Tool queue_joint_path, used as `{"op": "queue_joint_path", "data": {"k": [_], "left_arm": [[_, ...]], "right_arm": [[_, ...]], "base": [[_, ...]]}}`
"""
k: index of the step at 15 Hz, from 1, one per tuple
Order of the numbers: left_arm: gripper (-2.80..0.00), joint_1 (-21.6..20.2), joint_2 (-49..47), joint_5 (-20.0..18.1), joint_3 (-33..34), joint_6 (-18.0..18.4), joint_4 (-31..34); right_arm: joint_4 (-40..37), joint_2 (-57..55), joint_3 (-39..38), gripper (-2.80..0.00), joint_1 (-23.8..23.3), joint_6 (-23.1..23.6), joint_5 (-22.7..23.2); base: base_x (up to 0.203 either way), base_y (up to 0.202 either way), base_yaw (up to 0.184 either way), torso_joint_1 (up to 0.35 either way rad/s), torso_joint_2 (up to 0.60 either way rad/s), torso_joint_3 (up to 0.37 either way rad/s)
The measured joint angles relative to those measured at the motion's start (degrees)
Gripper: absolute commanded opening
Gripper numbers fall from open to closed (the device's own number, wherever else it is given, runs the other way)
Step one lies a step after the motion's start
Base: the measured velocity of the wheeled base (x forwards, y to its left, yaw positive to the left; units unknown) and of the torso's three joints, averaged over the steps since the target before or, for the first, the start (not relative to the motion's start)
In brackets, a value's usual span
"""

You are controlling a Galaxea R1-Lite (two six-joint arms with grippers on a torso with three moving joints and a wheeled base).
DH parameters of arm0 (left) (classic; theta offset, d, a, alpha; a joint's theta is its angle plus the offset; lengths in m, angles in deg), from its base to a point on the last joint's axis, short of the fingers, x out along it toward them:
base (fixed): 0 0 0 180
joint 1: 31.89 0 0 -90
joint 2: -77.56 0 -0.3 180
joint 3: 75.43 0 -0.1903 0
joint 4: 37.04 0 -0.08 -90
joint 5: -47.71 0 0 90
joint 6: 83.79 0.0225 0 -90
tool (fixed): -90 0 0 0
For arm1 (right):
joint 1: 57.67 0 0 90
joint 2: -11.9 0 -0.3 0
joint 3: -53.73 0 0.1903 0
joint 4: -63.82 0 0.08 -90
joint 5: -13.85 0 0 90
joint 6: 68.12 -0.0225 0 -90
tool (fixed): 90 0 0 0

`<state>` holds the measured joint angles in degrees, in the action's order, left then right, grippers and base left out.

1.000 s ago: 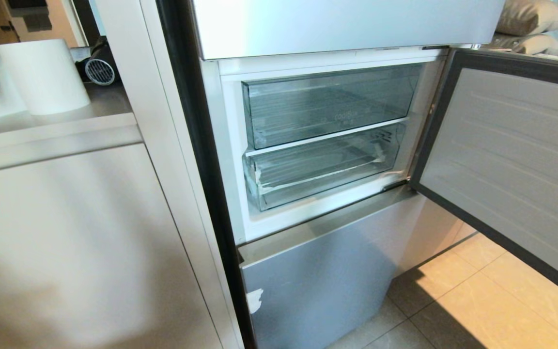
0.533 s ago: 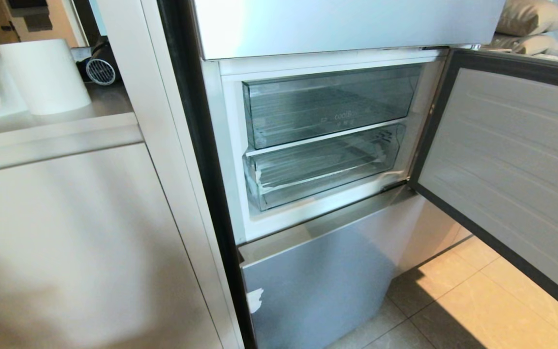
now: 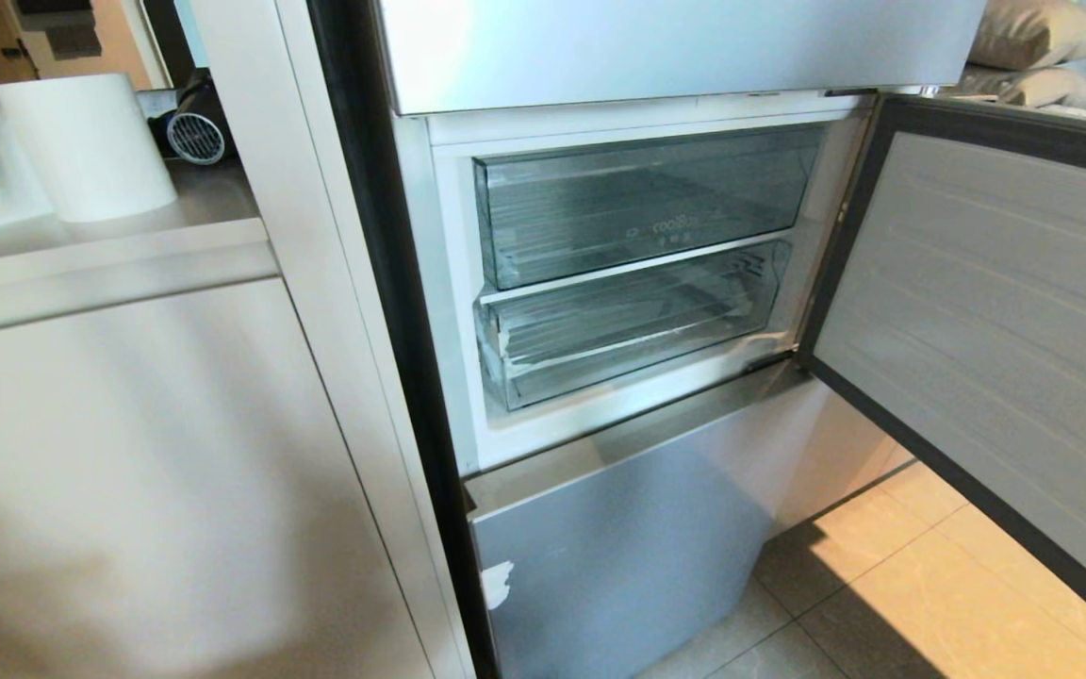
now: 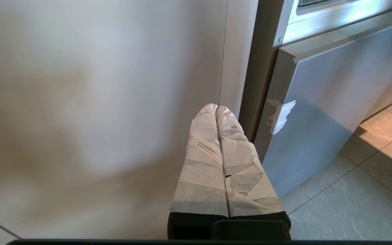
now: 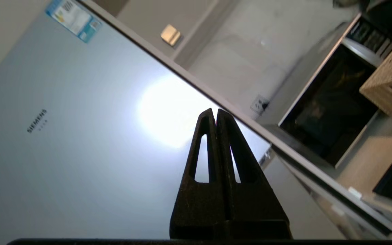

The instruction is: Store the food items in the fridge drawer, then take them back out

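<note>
The fridge drawer (image 3: 628, 325) is the lower clear bin in the open middle compartment, pushed in, with whitish tape (image 3: 502, 354) on its front left corner. It looks empty. No food items show in any view. Neither gripper appears in the head view. My left gripper (image 4: 216, 107), its fingers wrapped in pale tape, is shut on nothing and points at the cabinet side beside the fridge's lower door (image 4: 325, 102). My right gripper (image 5: 215, 111), black, is shut on nothing in front of the upper fridge door (image 5: 80, 136).
A second clear bin (image 3: 637, 203) sits above the drawer. The compartment door (image 3: 986, 311) stands open to the right over the tiled floor. A pale cabinet (image 3: 128, 453) with a white roll (image 3: 86, 141) flanks the fridge on the left. A dark oven (image 5: 328, 112) and a wicker basket (image 5: 390, 85) show past the right gripper.
The open compartment door has swung a little toward closed. The drawers have not moved.
</note>
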<state>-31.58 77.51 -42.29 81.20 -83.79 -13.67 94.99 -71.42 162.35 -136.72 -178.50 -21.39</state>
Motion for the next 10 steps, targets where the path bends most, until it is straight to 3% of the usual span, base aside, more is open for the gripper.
{"op": "queue_joint_path", "data": {"k": [3,5,8,10], "left_arm": [[-2.80,0.0,0.0,0.0,0.0,0.0,0.0],[-2.80,0.0,0.0,0.0,0.0,0.0,0.0],[-2.80,0.0,0.0,0.0,0.0,0.0,0.0],[-2.80,0.0,0.0,0.0,0.0,0.0,0.0]], "right_arm": [[-9.1,3.0,-0.4,-2.80,-1.3,0.3,-0.7],[-21.3,6.6,-0.3,-2.80,-2.4,2.4,-0.5],[-45.0,11.7,4.9,-2.80,-3.0,9.6,0.0],[-62.4,14.5,9.2,-2.80,-3.2,17.0,-0.1]], "base": [[0.000,0.000,0.000,0.000,0.00,0.000],[0.000,0.000,0.000,0.000,0.00,0.000],[0.000,0.000,0.000,0.000,0.00,0.000],[0.000,0.000,0.000,0.000,0.00,0.000]]}}
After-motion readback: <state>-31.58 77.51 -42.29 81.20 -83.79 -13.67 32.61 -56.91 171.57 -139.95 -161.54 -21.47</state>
